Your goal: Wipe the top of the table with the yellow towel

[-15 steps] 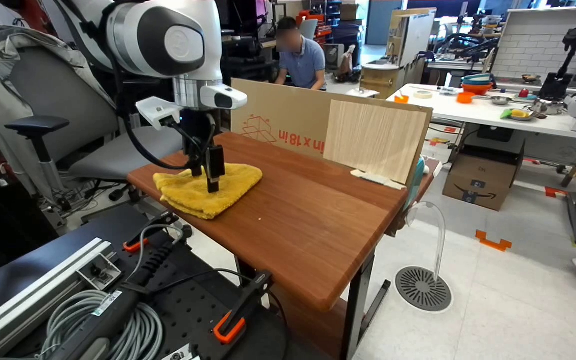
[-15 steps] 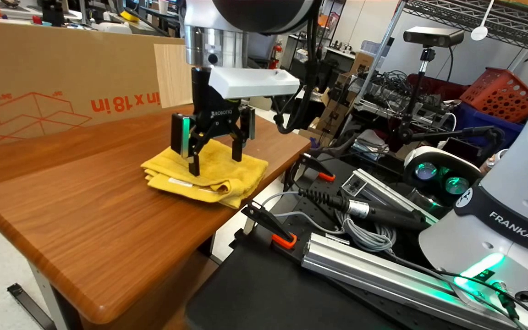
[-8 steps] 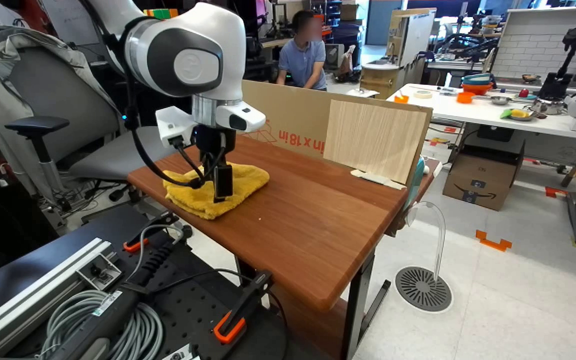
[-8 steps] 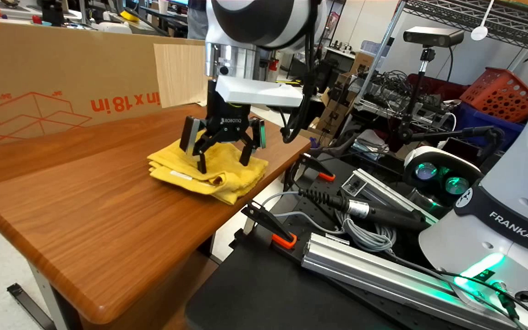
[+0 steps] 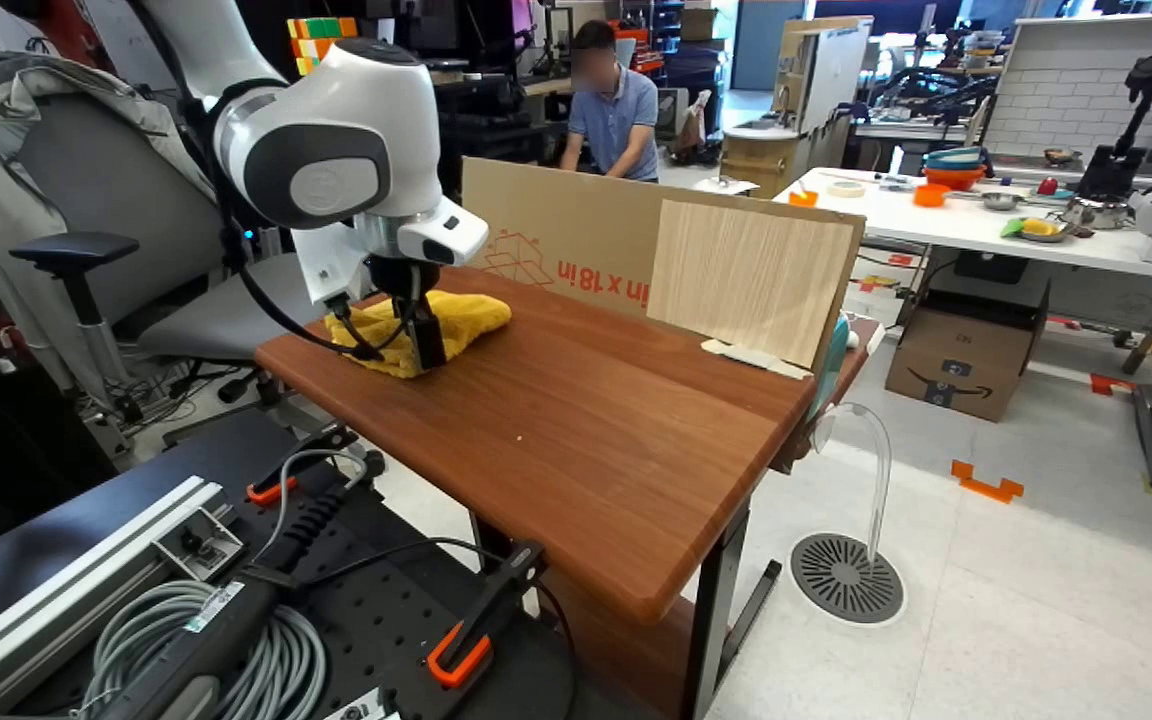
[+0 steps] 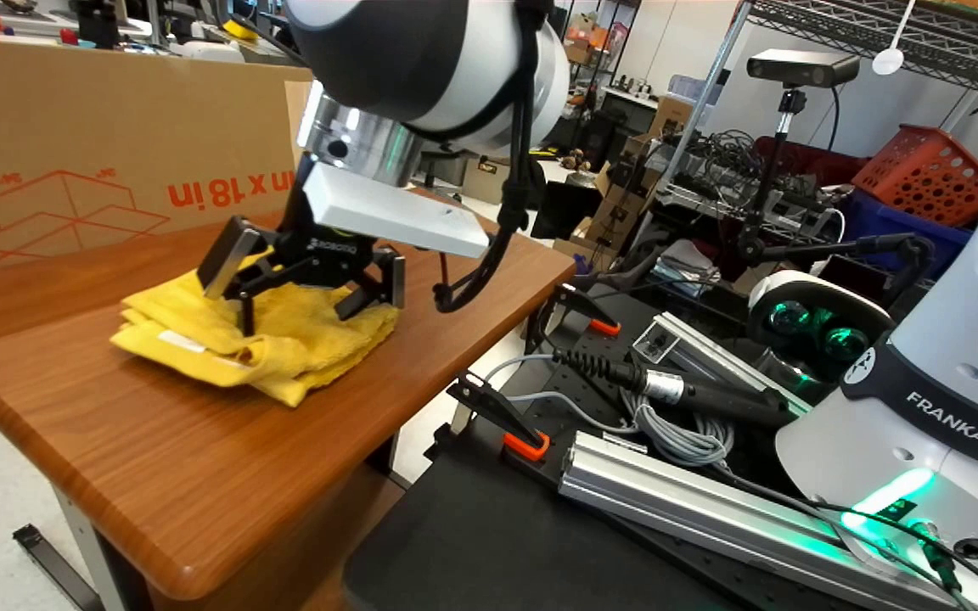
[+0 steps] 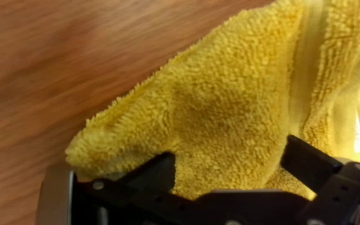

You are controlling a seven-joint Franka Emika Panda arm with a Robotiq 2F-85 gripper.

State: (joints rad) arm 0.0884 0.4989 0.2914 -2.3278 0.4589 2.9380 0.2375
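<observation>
The folded yellow terry-cloth towel (image 6: 302, 335) is shifting: compared with half a second ago, it lies farther from the long edge of the brown wood-grain desk (image 5: 576, 430) that faces the black bench (image 6: 455, 518). It is nearer the long edge backed by the brown cardboard panel (image 5: 586, 230), and nearer the short edge away from the pale wood-grain board (image 5: 751, 280). The black two-fingered gripper (image 6: 295, 323) travels with it and now leans. Its fingers stand wide apart and pinch nothing; the cloth runs unbroken through the gap, and at least one tip looks pressed into it. I take this as a wiping stroke, made by pressing and dragging. Both bench-side corners lie outside the towel, so more strokes are probably needed. Unclamped, the cloth may bunch or slip free.
</observation>
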